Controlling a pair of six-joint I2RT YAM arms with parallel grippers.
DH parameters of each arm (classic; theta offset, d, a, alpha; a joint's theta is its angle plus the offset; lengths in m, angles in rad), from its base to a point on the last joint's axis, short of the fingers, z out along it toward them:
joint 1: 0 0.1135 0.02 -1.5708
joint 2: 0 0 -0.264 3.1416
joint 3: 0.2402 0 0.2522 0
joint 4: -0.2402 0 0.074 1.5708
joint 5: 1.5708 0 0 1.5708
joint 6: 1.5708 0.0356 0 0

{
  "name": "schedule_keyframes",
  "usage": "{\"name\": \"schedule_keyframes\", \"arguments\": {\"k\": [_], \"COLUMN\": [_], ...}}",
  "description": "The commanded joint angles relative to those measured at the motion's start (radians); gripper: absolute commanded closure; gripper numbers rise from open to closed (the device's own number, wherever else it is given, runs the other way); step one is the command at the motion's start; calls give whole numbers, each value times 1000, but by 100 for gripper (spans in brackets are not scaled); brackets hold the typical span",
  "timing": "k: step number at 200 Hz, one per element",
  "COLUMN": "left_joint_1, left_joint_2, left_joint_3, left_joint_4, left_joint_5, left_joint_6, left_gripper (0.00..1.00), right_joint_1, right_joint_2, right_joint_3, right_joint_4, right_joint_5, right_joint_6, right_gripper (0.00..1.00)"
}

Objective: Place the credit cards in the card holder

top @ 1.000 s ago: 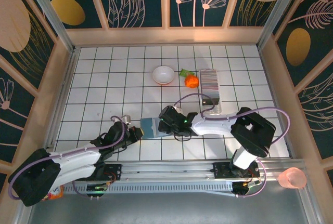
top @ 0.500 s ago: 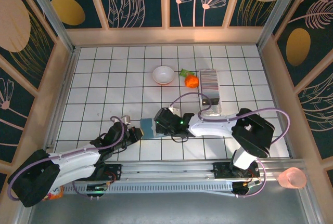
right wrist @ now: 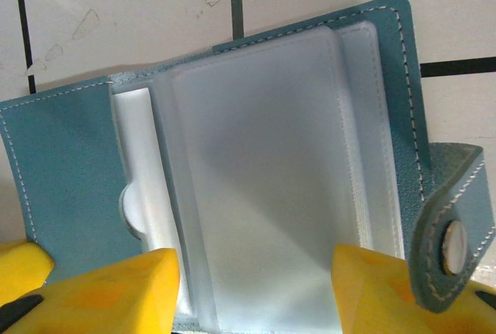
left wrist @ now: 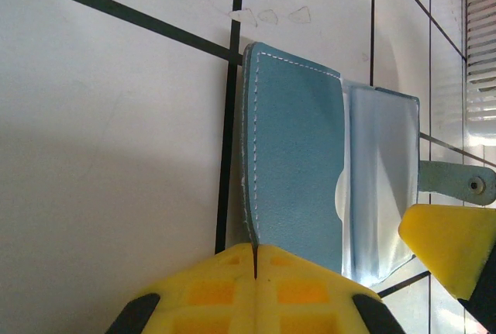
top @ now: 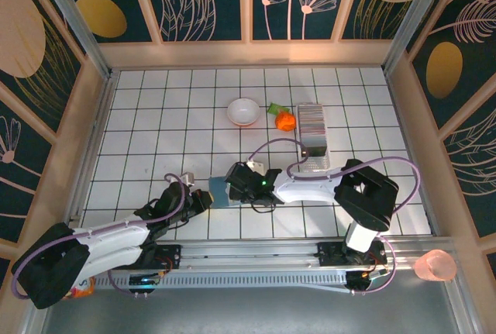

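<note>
The left gripper (left wrist: 255, 260) is closed fully on the cover edge of the card holder (left wrist: 294, 156), which lies open just ahead of its fingertips. The right gripper (right wrist: 256, 291) has its jaws about half apart over the clear sleeves. A pale frosted panel lies between them, and it is not a gripped card but only a sleeve. The stack of credit cards (top: 312, 126) stands well beyond this gripper. The step seems to be filling a pocket, and the next move calls for a card aligned squarely with the pocket mouth.

One card holder (left wrist: 294, 163), one stack of credit cards (top: 311, 126), one bowl (top: 243, 111).
</note>
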Motion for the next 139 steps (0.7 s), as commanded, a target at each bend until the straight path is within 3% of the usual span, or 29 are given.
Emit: {"name": "schedule_keyframes", "arguments": {"k": [1,40,139], "left_joint_1": [-1,-1,-1], "left_joint_2": [8,17,40], "left_joint_3": [-18,-15,-23], "left_joint_4": [13,20,45], "left_joint_5": [16,24,34], "left_joint_6": [-7,-3,-12], "left_gripper": [100,100,100], "right_joint_1": [17,18,16], "right_joint_2": [21,50,63], "right_joint_3": [21,29,14], "right_joint_4": [-71,-42,243], "right_joint_5": [44,23,-119], "right_joint_6": [32,31,40], "right_gripper": [45,44,44]}}
